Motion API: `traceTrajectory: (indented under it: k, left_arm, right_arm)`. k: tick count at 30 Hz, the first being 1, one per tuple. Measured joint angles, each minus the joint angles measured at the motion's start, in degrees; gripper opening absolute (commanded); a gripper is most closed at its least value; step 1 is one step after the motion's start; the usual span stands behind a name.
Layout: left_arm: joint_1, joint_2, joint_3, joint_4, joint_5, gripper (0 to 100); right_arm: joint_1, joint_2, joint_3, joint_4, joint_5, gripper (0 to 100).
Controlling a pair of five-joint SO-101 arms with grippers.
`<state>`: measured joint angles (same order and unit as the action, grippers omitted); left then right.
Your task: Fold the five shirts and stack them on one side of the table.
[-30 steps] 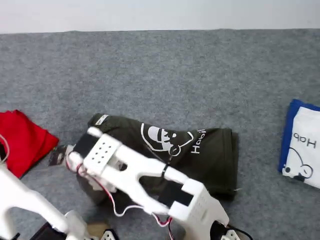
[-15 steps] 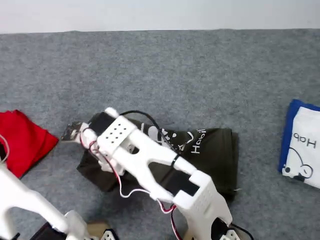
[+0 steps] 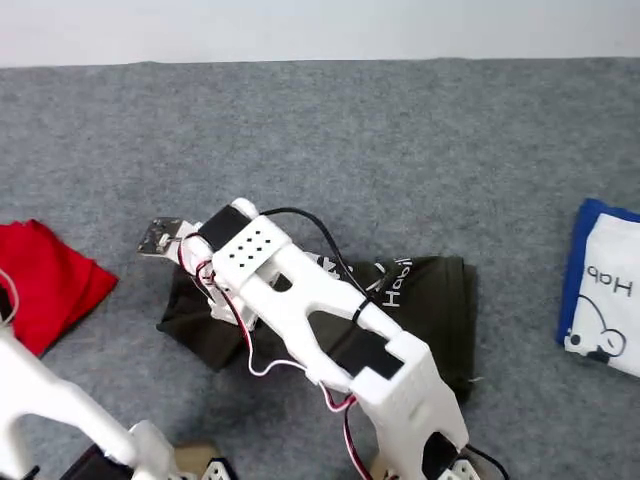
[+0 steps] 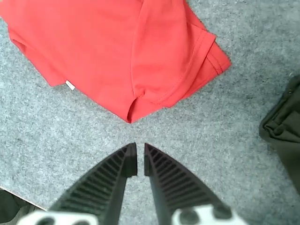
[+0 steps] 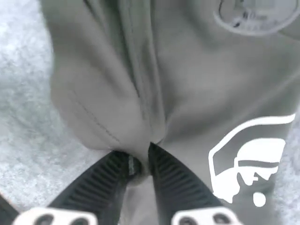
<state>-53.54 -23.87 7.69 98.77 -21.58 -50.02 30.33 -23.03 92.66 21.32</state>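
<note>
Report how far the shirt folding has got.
Done: the blue-and-white shirt looks folded, across the table from the unfolded red shirt. In hand: the right gripper is shut on an edge of the dark shirt, mid-fold. To do: finishing that fold, folding the red shirt and stacking; the left gripper hangs shut, empty.

High cam looks straight down over the table, dark shirt near the middle. Right wrist cam is pressed up close on that same shirt. Left wrist cam faces down at the red shirt beside it and catches the dark shirt's edge.
</note>
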Motion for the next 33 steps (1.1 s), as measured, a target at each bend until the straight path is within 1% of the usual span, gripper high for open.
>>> traceTrajectory:
  k: [4,9,11,15,17,19,22,24,26,31,33]
  left_arm:
    - [0.00,0.00,0.00,0.00,0.00,3]
    - [0.00,0.00,0.00,0.00,0.00,3]
    - [0.00,0.00,0.35,0.00,0.00,3]
    - [0.00,0.00,2.29,0.00,0.00,3]
    - [0.44,0.00,3.43,0.00,0.00,3]
    - [1.23,0.00,3.60,0.00,0.00,3]
    - [1.93,0.00,3.60,0.00,0.00,3]
    - [2.64,0.00,3.60,0.00,0.00,3]
    - [2.90,0.00,3.60,0.00,0.00,3]
    - [2.73,0.00,3.60,-1.14,0.00,3]
    - [1.58,0.00,3.60,-1.76,0.00,3]
  right_arm:
    - [3.16,3.43,0.00,-3.08,-1.32,17.4]
    - [9.23,5.27,-0.09,-5.71,-2.37,17.3]
    - [10.55,5.27,-1.58,-5.19,-2.37,17.3]
    - [10.55,5.27,-6.86,0.44,-2.37,17.2]
    - [9.41,5.27,-9.93,4.40,-2.37,16.5]
    - [6.95,4.92,-11.96,7.56,-2.37,11.8]
    - [2.29,1.93,-12.04,7.82,-2.46,3.7]
    - [-0.18,-0.44,-11.78,7.82,-2.46,1.6]
    - [-2.81,-1.76,-10.20,7.82,-2.46,3.1]
    - [-7.91,-1.76,-3.34,7.82,-2.73,17.0]
    - [-10.02,-1.76,-2.20,7.82,-3.43,19.1]
